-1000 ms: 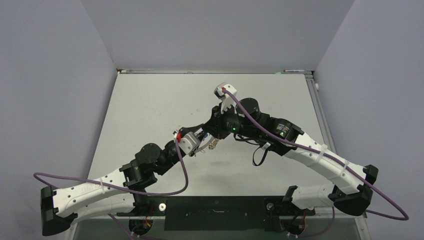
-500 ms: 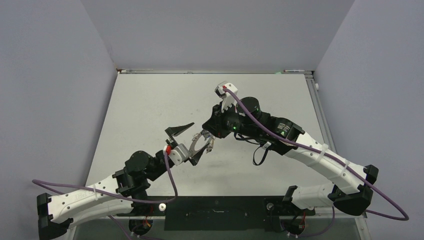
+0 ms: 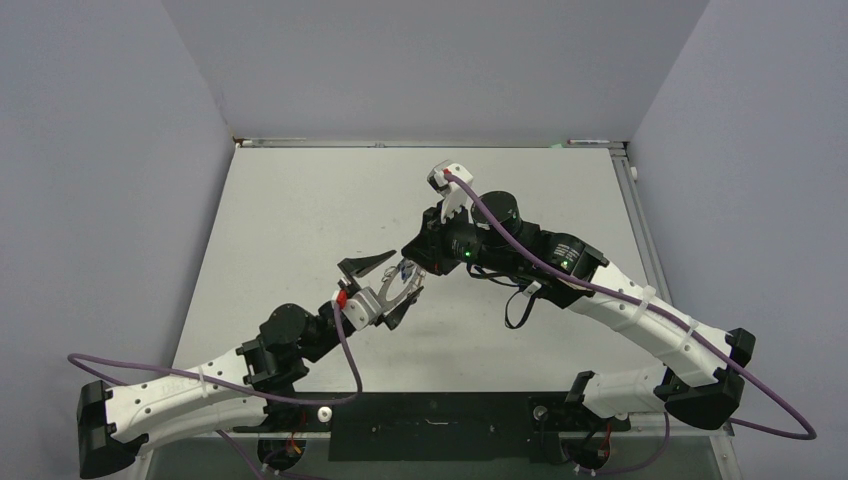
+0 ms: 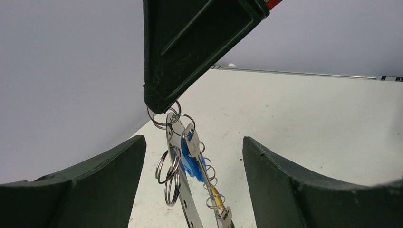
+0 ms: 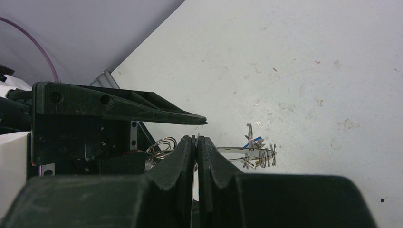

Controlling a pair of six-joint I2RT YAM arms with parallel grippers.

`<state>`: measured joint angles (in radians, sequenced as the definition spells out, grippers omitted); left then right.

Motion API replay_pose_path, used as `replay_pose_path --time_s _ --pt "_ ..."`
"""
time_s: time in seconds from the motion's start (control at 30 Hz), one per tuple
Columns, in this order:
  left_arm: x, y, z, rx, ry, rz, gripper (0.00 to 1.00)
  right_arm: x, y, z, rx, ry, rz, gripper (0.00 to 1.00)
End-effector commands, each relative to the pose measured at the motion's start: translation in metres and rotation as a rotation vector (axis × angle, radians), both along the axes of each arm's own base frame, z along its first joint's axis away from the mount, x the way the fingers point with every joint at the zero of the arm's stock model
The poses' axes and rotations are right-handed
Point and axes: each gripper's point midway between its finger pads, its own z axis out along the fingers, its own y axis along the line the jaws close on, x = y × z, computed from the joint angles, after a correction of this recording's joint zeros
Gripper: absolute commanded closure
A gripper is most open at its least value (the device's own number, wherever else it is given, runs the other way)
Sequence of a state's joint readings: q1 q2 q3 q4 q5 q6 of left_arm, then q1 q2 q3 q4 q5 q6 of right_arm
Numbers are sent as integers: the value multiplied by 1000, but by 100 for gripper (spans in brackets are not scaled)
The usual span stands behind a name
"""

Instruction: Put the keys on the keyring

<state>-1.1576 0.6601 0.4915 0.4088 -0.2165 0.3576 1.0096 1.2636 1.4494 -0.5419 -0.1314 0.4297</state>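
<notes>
Left gripper spread wide either side of dangling keys; right gripper pinched shut on keyring top, exact contact hidden; lowest keys cropped, count unclear.

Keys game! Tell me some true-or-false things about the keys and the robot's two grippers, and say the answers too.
1. The key bunch hangs from the shut right gripper. True.
2. The left gripper is squeezing the bunch. False: its fingers stand open, one on each side.
3. One key has a green tag. False: the clear one is a blue tag.
4. The table is pale grey. True.
</notes>
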Motion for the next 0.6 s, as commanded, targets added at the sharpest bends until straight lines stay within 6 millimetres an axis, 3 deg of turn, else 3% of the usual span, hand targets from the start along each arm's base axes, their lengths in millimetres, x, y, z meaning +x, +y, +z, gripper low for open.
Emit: replay_pose_path --time_s 0.0,0.17,0.47,0.57 --pt "1 3 28 -143 1 15 32 1 7 29 77 -46 14 95" --pt "7 10 33 -192 16 58 52 1 7 27 76 -45 16 95" --pt "9 11 32 -179 18 72 75 1 6 29 80 -49 14 95" --pt "9 10 31 -173 20 68 76 1 5 29 81 -51 11 95"
